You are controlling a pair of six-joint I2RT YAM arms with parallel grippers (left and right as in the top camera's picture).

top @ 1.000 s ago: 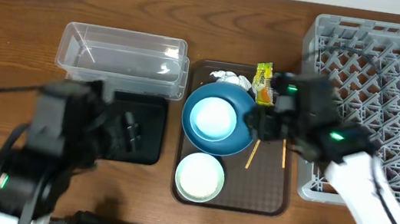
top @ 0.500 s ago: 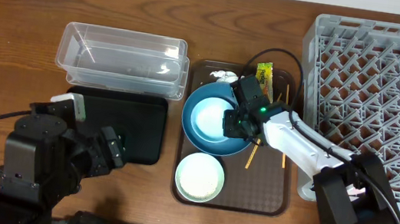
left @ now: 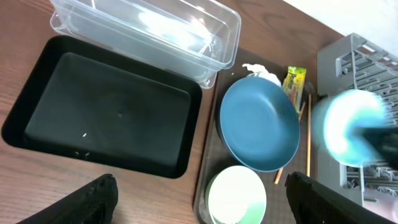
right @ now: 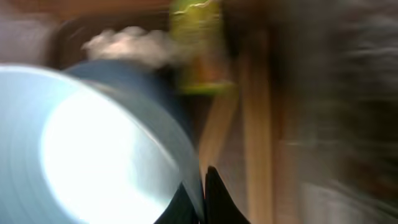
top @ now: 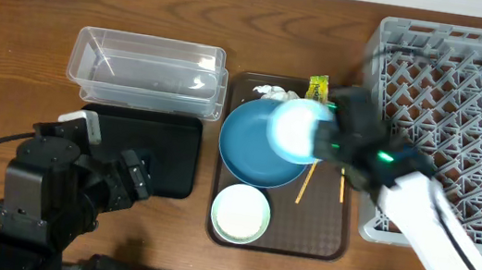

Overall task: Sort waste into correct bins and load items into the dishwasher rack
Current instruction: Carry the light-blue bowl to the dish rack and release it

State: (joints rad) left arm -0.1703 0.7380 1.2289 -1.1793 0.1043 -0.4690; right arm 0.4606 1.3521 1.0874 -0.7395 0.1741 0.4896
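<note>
The small pale-blue bowl hangs in the air over the right edge of the large blue bowl, tipped so its pale inside faces up and to the left, and it is smeared by motion blur in all three views. The right tool has it by the rim. In the right wrist view the dark fingers close thinly on the bowl's edge, which suits a thin-walled bowl too wide to span across. It is held clear of the big bowl, probably so that it can go across to the dishwasher rack just to the right without dragging anything along. The large blue bowl and the white green-rimmed bowl sit on the brown serving tray. The chopsticks lie beside the big bowl. The crumpled tissue and the snack wrapper lie at the tray's far edge. To the left, on the table, the clear tub and the black tray stand side by side, both looking nearly empty. The left tool hovers near the black tray with its fingers spread wide and nothing between them, seemingly kept out of the right arm's way.
</note>
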